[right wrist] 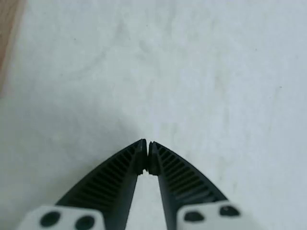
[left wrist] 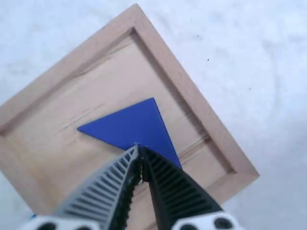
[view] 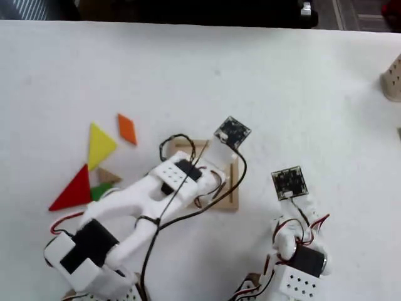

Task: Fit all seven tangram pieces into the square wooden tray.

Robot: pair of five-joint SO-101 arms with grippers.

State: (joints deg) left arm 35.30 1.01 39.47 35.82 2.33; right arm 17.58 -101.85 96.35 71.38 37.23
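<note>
One white table (view: pixel 301 81) bearing wooden tray (view: pixel 235 185)

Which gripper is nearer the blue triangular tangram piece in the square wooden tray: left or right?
Left. The left gripper hangs shut at the edge of the blue triangular tangram piece, inside the square wooden tray; the right gripper hangs shut above white table, beside the tray.

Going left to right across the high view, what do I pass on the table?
In order: red triangle, yellow triangle, orange parallelogram, wooden tray, right arm, beige perforated object at the edge.
</note>
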